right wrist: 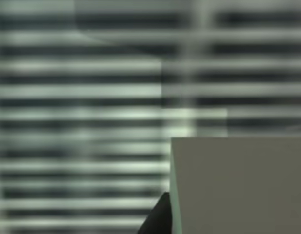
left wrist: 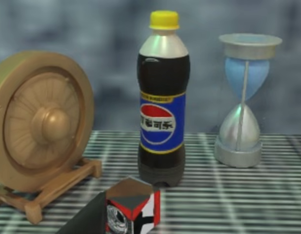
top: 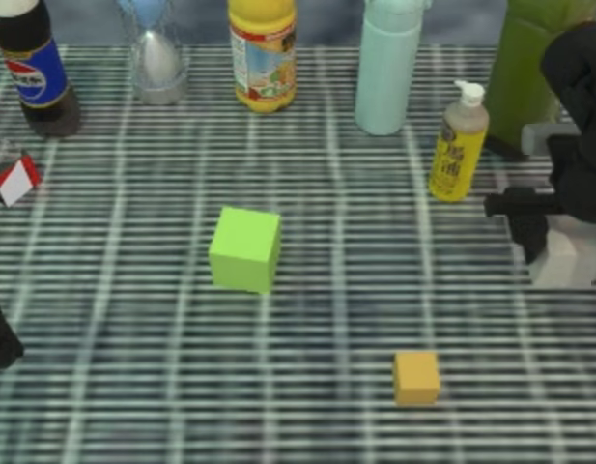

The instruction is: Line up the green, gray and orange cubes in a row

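The lime-green cube (top: pixel 244 249) sits left of the table's middle. The small yellow-orange cube (top: pixel 416 377) lies nearer the front, right of centre. At the right edge is the pale gray cube (top: pixel 571 263), and my right gripper (top: pixel 541 232) hangs directly at it, the black arm covering part of it. In the right wrist view the gray cube (right wrist: pixel 238 187) fills the near corner, very close. My left gripper (top: pixel 0 338) is parked at the far left edge, away from all three cubes.
Along the back stand a cola bottle (top: pixel 32 68), an hourglass (top: pixel 157 63), an orange juice bottle (top: pixel 264 53), a pale teal bottle (top: pixel 386 68), a yellow pump bottle (top: pixel 459 145) and a dark-green bottle (top: pixel 534 68). A red-and-white box (top: pixel 15 181) lies at the left.
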`<state>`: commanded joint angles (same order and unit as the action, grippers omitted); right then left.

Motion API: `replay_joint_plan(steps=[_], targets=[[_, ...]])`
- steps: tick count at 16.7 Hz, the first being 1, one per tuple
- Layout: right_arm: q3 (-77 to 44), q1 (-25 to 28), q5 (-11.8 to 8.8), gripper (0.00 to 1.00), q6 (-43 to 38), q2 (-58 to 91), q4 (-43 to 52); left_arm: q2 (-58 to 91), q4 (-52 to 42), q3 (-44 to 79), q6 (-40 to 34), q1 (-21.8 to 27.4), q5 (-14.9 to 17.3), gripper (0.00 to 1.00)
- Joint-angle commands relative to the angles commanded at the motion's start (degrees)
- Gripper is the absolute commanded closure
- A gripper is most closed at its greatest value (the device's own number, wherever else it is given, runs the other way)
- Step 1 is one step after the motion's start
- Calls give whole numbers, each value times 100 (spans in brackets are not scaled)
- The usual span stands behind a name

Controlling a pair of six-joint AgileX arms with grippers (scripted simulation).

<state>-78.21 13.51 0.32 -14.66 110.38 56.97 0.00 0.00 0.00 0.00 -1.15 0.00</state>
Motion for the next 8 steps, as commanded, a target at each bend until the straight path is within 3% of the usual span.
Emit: replay_joint_plan(steps=[3,8], targets=[[-217,714,11,100,-706,118,154,0,0,0,0,0,0,0],[-644,2472,39,100,-2403,276,452,0,0,0,0,0,0,0]])
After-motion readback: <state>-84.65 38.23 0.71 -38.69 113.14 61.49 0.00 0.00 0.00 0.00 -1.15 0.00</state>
